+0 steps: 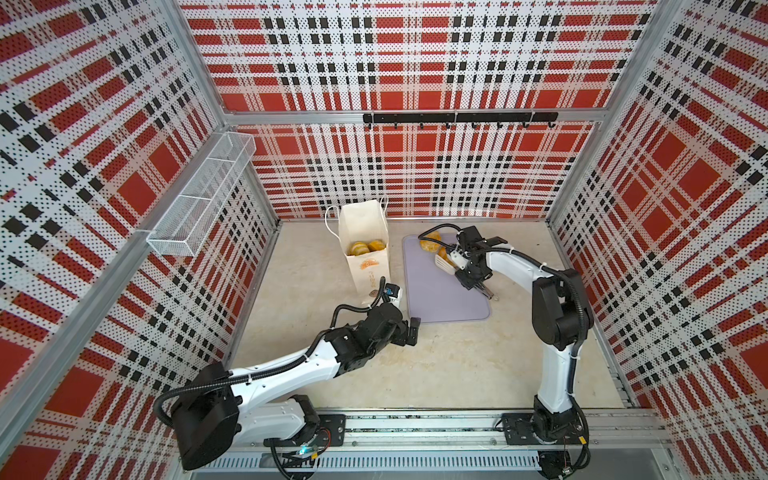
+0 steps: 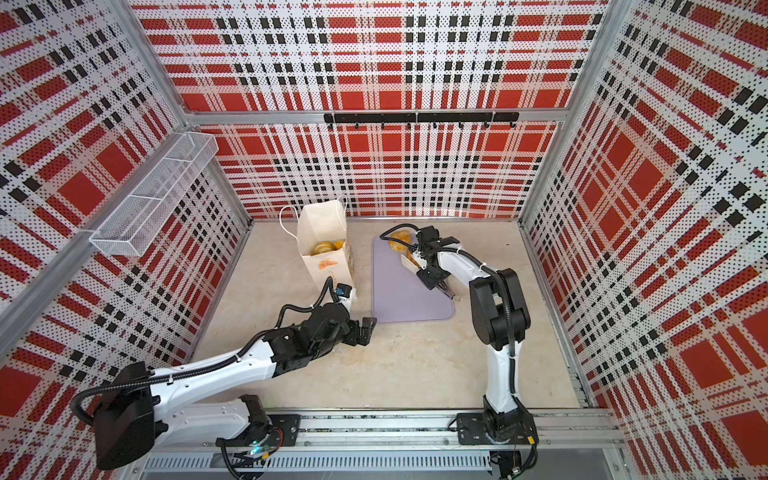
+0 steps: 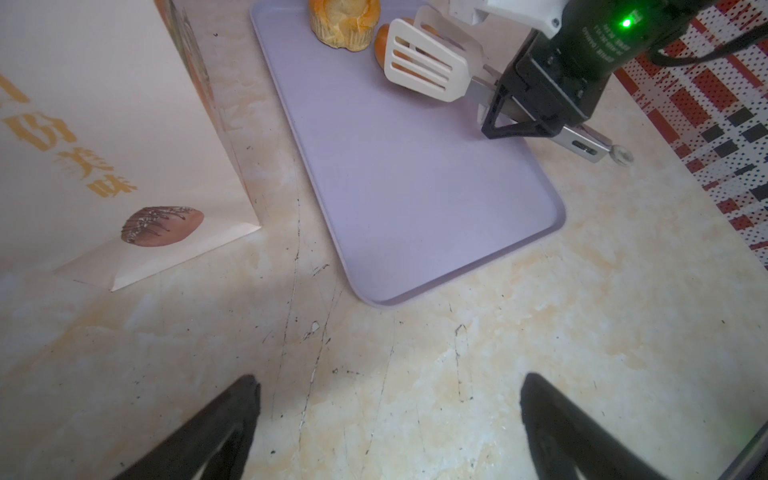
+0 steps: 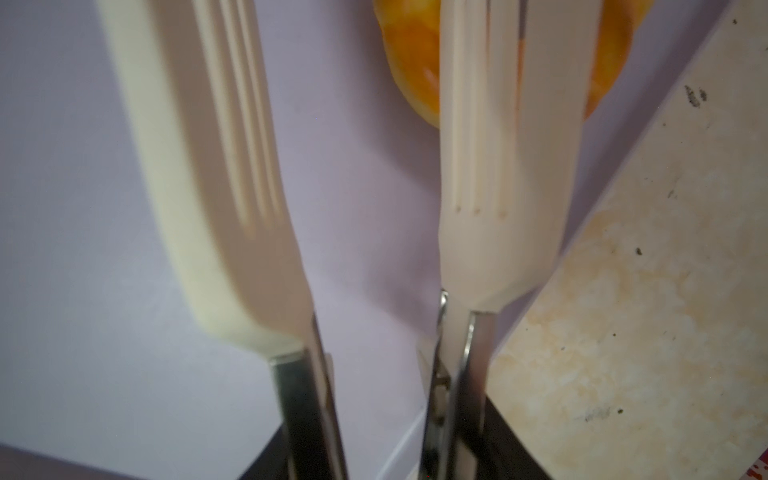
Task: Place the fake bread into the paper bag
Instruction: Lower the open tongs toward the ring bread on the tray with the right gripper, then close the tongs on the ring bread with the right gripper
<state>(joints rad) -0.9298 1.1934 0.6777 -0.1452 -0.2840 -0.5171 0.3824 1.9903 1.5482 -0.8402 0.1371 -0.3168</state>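
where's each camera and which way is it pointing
Both top views: high at the front, looking down on paper bag, tray, both arms.
Left wrist: low over the table, facing bag and tray; its open left gripper shows.
Right wrist: looking along the tongs at a bread; almost no arm shows.
Shared: left wrist and top views show the right gripper holding tongs.

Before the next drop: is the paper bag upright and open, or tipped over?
Upright and open. In a top view the paper bag stands on its base, and golden fake bread shows through its open top.
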